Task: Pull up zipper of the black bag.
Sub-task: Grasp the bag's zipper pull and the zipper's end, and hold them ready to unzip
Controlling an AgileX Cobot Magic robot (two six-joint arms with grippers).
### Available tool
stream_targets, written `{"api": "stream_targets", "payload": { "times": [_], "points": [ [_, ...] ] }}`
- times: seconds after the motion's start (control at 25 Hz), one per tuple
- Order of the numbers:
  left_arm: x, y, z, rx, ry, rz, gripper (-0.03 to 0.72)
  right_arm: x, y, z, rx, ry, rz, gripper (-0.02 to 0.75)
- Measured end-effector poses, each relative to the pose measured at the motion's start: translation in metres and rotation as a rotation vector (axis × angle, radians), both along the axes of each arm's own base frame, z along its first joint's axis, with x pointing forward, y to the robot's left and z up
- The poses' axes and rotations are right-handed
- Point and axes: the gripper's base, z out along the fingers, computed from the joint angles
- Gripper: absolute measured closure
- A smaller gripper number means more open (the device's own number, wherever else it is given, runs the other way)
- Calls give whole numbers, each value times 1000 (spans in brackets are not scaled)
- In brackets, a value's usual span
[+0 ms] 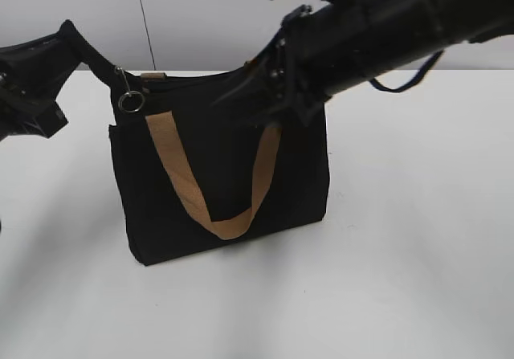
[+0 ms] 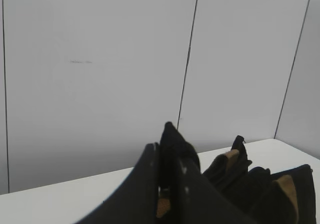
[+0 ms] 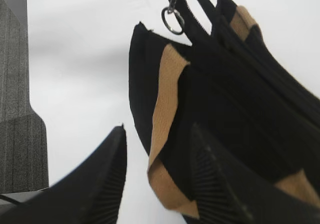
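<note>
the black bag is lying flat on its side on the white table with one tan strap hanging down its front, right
Not quite. The black bag stands upright on the white table, not flat on its side; the exterior view shows this. One tan strap does hang down its front.

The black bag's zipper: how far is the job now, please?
Done: the left gripper is shut on the black bag at its top left corner, beside the zipper pull with its silver ring. In hand: the right gripper is open over the bag's front edge. Left: grasping the pull; how far the zip is closed cannot be seen.
</note>
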Motion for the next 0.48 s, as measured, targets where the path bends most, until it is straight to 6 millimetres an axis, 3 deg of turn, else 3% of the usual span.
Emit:
{"api": "stream_targets", "payload": {
  "times": [0.24,0.48],
  "points": [
    [0,0,0,0,0,0,662,29,44,-11,-1,-28,49,409],
    [0,0,0,0,0,0,662,41,65,-20,-3,-44,47,409]
  ]
}}
